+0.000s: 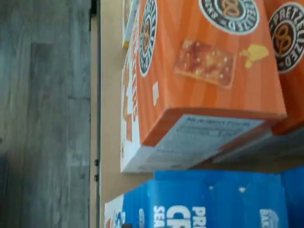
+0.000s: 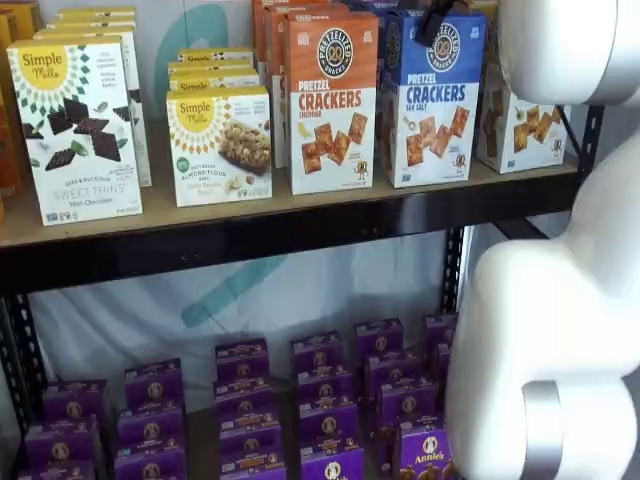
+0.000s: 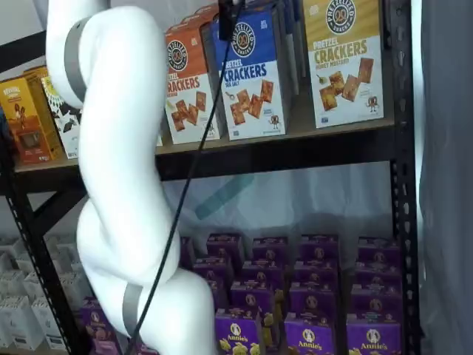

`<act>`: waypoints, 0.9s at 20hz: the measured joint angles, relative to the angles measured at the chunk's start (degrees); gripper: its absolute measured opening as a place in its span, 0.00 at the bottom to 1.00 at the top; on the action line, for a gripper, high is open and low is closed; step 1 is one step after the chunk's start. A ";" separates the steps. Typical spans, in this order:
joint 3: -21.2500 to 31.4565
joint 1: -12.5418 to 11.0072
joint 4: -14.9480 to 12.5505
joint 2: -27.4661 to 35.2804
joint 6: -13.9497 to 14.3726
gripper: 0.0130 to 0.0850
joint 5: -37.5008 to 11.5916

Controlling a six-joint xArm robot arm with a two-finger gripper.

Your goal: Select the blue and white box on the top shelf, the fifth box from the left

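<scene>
Because the white arm (image 3: 118, 185) stands between the cameras and the rack, you see much of the scene around its bulk, so start with what carries everything: the top shelf (image 2: 250, 232), a tan board behind a thick black rail. On it the boxes stand upright with their fronts facing out, plainly so each label can be read and reached from the front. Your target, the blue and white box (image 2: 432, 100), stands toward the right of that row, a narrow gap away from the orange-topped cracker box (image 2: 332, 105) on its left, with a yellow-topped cracker box (image 3: 344, 59) a little apart on its right. The wrist view looks down on the blue top and the orange one beside it, which suggests the approach is lined up over this pair. The hand (image 2: 437, 22) shows only as a dark tip above the blue box's upper edge; it is a single narrow tip with no spread fingers, holding nothing.
</scene>
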 joint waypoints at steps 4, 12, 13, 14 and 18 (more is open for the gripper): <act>-2.25 1.36 -4.08 1.77 -0.08 1.00 2.05; -1.67 3.76 -9.95 1.96 0.00 1.00 2.48; -1.30 3.93 -10.32 1.81 0.00 1.00 2.30; -0.90 4.05 -10.57 1.63 0.00 1.00 2.06; -0.14 4.22 -10.92 1.35 -0.01 1.00 1.90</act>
